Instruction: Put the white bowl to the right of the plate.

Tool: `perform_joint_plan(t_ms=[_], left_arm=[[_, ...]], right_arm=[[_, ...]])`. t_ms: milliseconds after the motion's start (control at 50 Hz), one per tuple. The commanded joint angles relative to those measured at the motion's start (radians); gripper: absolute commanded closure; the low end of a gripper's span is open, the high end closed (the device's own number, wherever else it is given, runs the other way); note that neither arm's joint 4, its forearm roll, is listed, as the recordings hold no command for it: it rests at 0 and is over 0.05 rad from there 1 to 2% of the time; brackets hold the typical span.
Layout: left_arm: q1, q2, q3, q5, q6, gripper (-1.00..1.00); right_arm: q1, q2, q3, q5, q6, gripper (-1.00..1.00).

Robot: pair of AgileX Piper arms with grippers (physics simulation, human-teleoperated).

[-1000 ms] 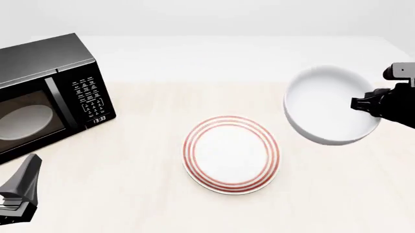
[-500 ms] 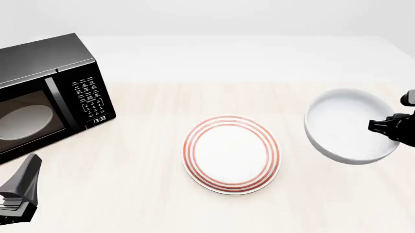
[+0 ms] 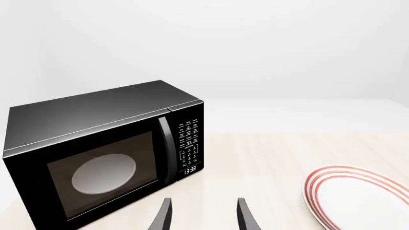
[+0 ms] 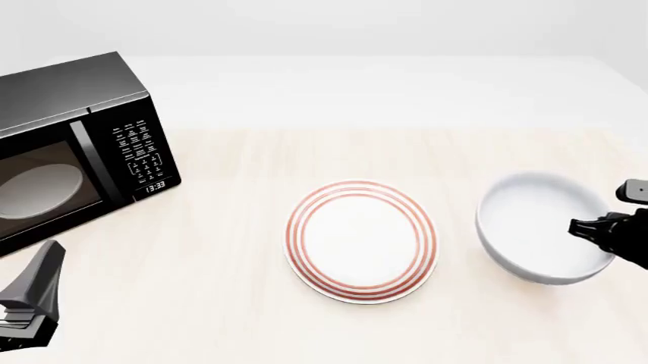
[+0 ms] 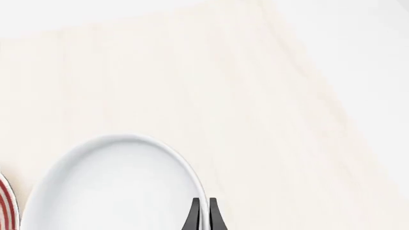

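Note:
The plain white bowl (image 4: 542,227) is at the right of the table, beside the red-ringed plate (image 4: 362,240) and a small gap from it. My right gripper (image 4: 585,226) is shut on the bowl's right rim; in the right wrist view its fingertips (image 5: 203,213) pinch the thin rim of the bowl (image 5: 108,187), with a sliver of the plate (image 5: 5,206) at the edge. Whether the bowl touches the table I cannot tell. My left gripper (image 3: 203,215) stands open and holds nothing, near the front left corner (image 4: 30,303), facing the microwave with the plate (image 3: 357,196) off to one side.
A black microwave (image 4: 76,144) with its door closed stands at the left, a pale turntable disc (image 3: 104,173) visible behind the glass. The light wooden tabletop (image 4: 233,303) runs back to a white far strip.
My right gripper has carried the bowl toward the right and then down and nearer, lowering it beside the plate. The left arm, plate and microwave have not moved.

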Motion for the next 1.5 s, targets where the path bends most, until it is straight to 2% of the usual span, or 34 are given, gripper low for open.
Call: perform_joint_plan(t_ms=[20,320,560,640,660,680,720,740,820,1020,1100,1140,1180,1220,1280,1300,1360,1420,1500], left_arm=[[0.0,0.0,0.0,0.0,0.0,-1.0],[0.0,0.0,0.0,0.0,0.0,-1.0],[0.0,0.0,0.0,0.0,0.0,-1.0],[0.0,0.0,0.0,0.0,0.0,-1.0],[0.0,0.0,0.0,0.0,0.0,-1.0],[0.0,0.0,0.0,0.0,0.0,-1.0],[0.0,0.0,0.0,0.0,0.0,-1.0],[0.0,0.0,0.0,0.0,0.0,-1.0],[0.0,0.0,0.0,0.0,0.0,-1.0],[0.0,0.0,0.0,0.0,0.0,-1.0],[0.0,0.0,0.0,0.0,0.0,-1.0],[0.0,0.0,0.0,0.0,0.0,-1.0],[0.0,0.0,0.0,0.0,0.0,-1.0],[0.0,0.0,0.0,0.0,0.0,-1.0],[0.0,0.0,0.0,0.0,0.0,-1.0],[0.0,0.0,0.0,0.0,0.0,-1.0],[0.0,0.0,0.0,0.0,0.0,-1.0],[0.0,0.0,0.0,0.0,0.0,-1.0],[0.0,0.0,0.0,0.0,0.0,-1.0]], right_arm=[[-0.01,0.074,0.028,-0.082,0.01,1.0],[-0.009,0.174,0.043,-0.167,0.001,1.0],[0.0,0.191,0.04,-0.176,-0.001,1.0],[0.015,0.152,0.039,-0.15,0.001,1.0],[0.033,0.117,0.038,-0.127,0.057,1.0],[0.038,0.088,0.038,-0.108,0.053,-1.0],[0.033,0.058,0.034,-0.081,0.035,-1.0],[0.04,0.029,0.033,-0.061,0.061,-1.0],[0.049,-0.036,0.024,-0.005,0.078,-1.0],[0.048,-0.234,0.015,0.138,0.09,-1.0],[0.063,-0.362,0.008,0.228,0.101,-1.0],[0.064,-0.412,0.005,0.264,0.086,-1.0],[0.099,-0.515,0.002,0.326,0.11,-1.0],[0.117,-0.593,0.0,0.362,0.104,-1.0],[0.138,-0.649,0.001,0.385,0.105,-1.0],[0.15,-0.715,0.003,0.407,0.084,-1.0],[0.21,-0.791,0.008,0.439,0.113,-1.0],[0.235,-0.848,0.021,0.459,0.084,-1.0],[0.294,-0.938,0.036,0.493,0.091,-1.0]])
